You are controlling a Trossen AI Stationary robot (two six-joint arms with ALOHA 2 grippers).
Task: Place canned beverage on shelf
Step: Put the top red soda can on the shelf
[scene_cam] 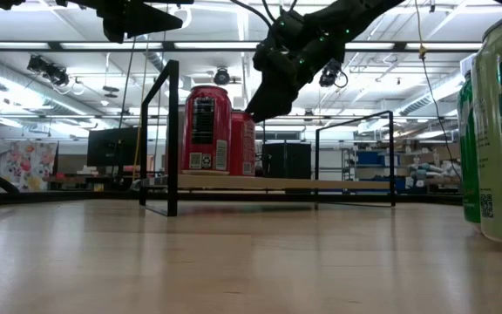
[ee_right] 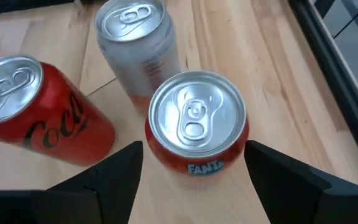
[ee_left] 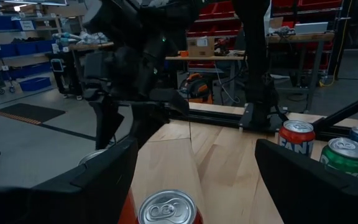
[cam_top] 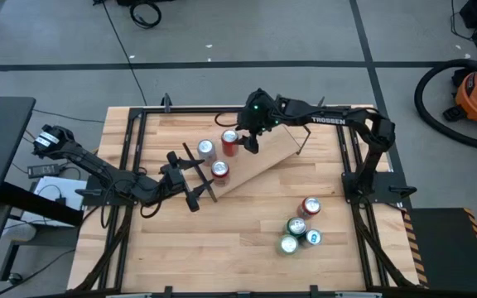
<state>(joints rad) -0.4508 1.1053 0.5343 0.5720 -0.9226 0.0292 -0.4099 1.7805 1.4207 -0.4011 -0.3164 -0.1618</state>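
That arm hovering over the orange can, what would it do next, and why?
Probably lift straight up and away. The right gripper straddles the orange Fanta can, which already stands upright on the light-wood shelf beside two other cans, and gaps show between fingers and can.

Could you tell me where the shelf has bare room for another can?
The shelf is bare from the Fanta can to its right-hand rod frame. The left end is crowded: three cans and both grippers.

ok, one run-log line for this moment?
right gripper: open around Fanta can on shelf | left gripper: open, at shelf end | four cans waiting
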